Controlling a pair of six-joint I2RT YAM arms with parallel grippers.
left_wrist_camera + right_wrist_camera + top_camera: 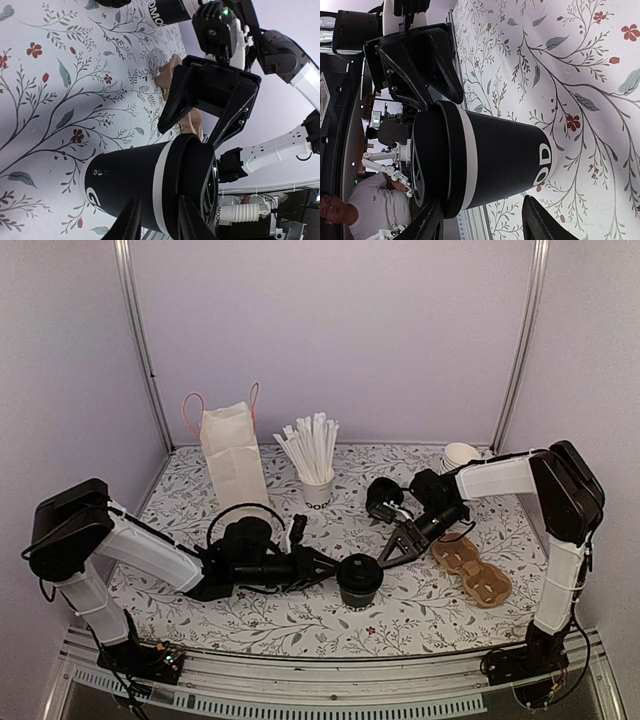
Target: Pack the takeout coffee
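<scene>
The takeout coffee (358,578), a black paper cup with a black lid, stands upright on the floral tablecloth at front centre. My left gripper (322,567) sits just left of the cup, its jaws a narrow gap apart. In the left wrist view both fingertips (132,222) overlap the cup (130,185) without closing on it. My right gripper (393,546) is just right of the cup, jaws about half open. In the right wrist view the cup (500,160) fills the space beyond that gripper (482,225), and the left gripper (415,65) shows behind it.
A white paper bag (233,455) with orange handles stands at back left. A white cup of straws (315,465) is at back centre. A brown cardboard cup carrier (472,568) lies at right, pale cups (460,455) behind it. Side walls close in the table.
</scene>
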